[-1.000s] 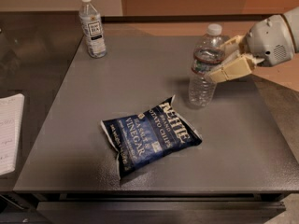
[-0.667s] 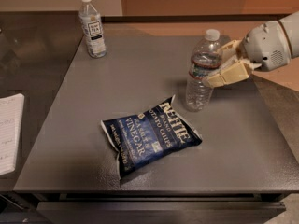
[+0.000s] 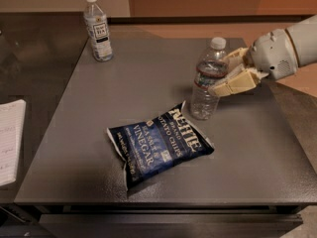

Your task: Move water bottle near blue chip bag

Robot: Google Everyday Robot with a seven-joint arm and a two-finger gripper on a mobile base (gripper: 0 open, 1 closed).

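The water bottle (image 3: 206,83), clear and ribbed with a white cap and a dark label band, stands upright, tilted slightly, right of the table's middle. Its base is just above the top right corner of the blue chip bag (image 3: 159,144), which lies flat near the table's front. My gripper (image 3: 221,75) reaches in from the right. Its cream fingers (image 3: 234,85) are opening at the bottle's upper half, one in front and one behind.
A second bottle with a large white-and-black label (image 3: 97,28) stands at the table's back left corner. The dark grey table (image 3: 247,157) ends at a front edge below the bag. A white notepad (image 3: 10,140) lies off the table to the left.
My gripper has carried the water bottle a little to the left and forward, closer to the chip bag. The bag and the other bottle have not moved.
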